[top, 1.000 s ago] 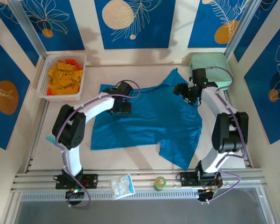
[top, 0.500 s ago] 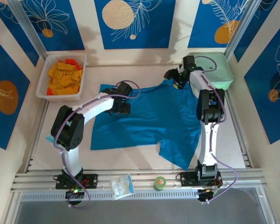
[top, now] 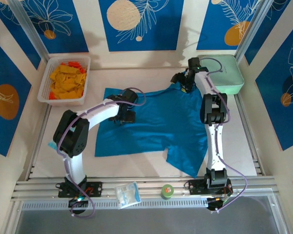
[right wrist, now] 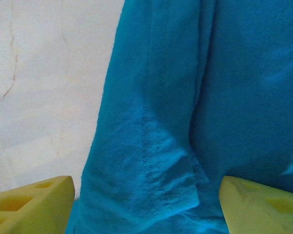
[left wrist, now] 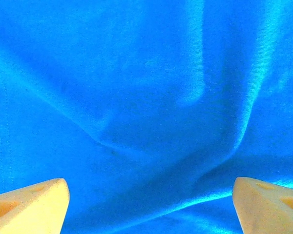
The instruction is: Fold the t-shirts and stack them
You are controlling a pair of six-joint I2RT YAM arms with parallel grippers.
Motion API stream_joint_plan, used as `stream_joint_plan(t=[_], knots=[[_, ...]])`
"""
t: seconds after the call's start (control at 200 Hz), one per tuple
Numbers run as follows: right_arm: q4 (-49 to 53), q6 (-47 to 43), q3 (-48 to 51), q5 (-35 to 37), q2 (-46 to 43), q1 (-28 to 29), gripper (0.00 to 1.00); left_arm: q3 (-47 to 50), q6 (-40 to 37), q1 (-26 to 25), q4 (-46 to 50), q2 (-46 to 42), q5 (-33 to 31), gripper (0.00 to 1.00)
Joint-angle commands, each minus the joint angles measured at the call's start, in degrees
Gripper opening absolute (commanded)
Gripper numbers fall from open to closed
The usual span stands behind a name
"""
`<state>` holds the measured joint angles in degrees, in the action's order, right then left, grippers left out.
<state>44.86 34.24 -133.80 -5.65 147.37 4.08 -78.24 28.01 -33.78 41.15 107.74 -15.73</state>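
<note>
The teal t-shirt lies spread flat at centre frame in the top view. The left gripper hangs over its upper left part, jaws wide, pinching nothing. The right gripper is at the shirt's top edge, also spread wide over a stitched hem.

The left arm bends inward, left claw pointing down, jaws wide apart. The right arm is stretched far forward, right claw equally spread.

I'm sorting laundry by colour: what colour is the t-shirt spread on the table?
The t-shirt is plain teal-blue, clearest in the top external view.
</note>
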Motion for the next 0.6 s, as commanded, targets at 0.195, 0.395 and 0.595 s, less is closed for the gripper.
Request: stream_joint_plan(t=[0.195,0.395,0.595], knots=[[3.0,0.7,-7.4,-4.0,5.0,1.3,0.79,-0.3,-0.4,-0.5,0.0,1.4,-0.4,0.87],[0.9,3.8,-9.4,-8.0,7.6,2.1,0.78,0.4,-0.8,-0.5,-0.2,2.0,-0.8,0.87],[-7.4,6.5,-8.7,-11.6,6.1,3.0,0.75,0.4,-0.8,-0.5,-0.6,2.4,-0.9,0.87]])
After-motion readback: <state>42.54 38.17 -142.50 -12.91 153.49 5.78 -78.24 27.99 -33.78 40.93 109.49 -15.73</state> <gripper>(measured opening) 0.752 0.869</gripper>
